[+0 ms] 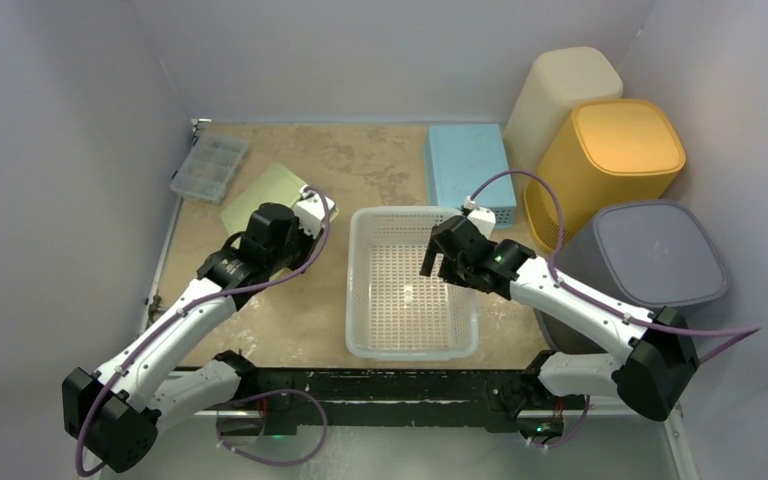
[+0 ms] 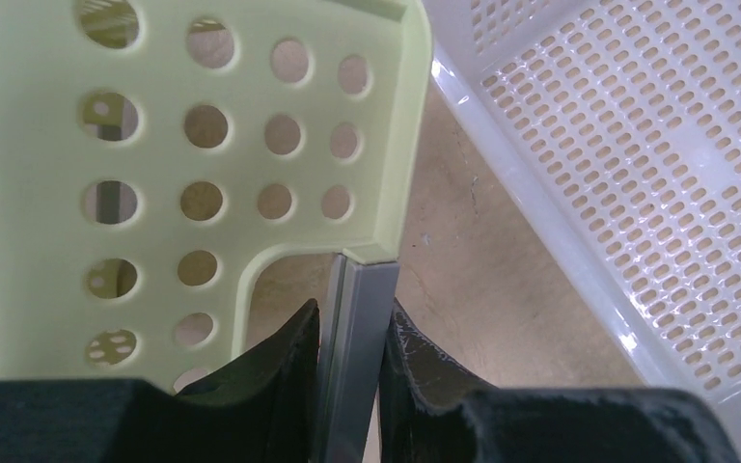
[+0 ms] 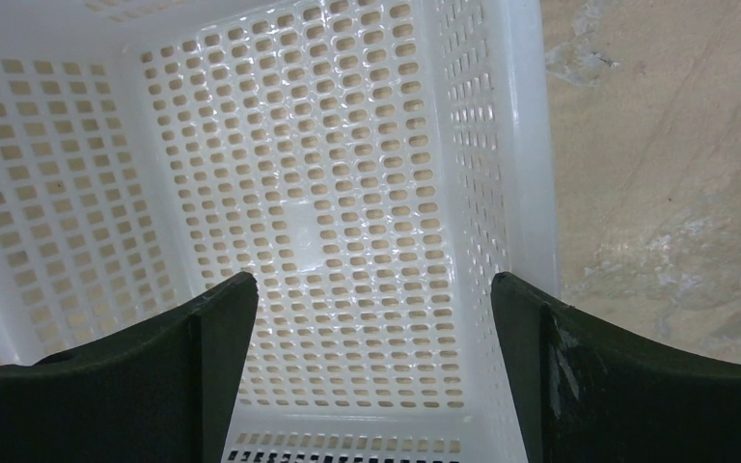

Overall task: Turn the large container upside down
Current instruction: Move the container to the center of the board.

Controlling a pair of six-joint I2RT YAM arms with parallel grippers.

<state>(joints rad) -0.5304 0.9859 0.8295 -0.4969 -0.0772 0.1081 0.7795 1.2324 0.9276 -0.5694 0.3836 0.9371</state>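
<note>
Item: white plastic basket (image 1: pixel 357 285), the large container.
Form: rectangular and open-topped; the walls flare slightly outward to a broad, smooth rim with rounded corners.
Surface: glossy; the floor and all four walls are pierced with close rows of small oblong slots; one small solid square sits at the centre of the floor (image 3: pixel 299 227).
Pose: upright, mouth facing up, floor flat on the table (image 1: pixel 290 170); not turned over.
Position: middle of the table, toward its near edge, long sides running near to far.
Condition: one long wall and its rim (image 2: pixel 540 222) show no visible crack or deformation.
</note>
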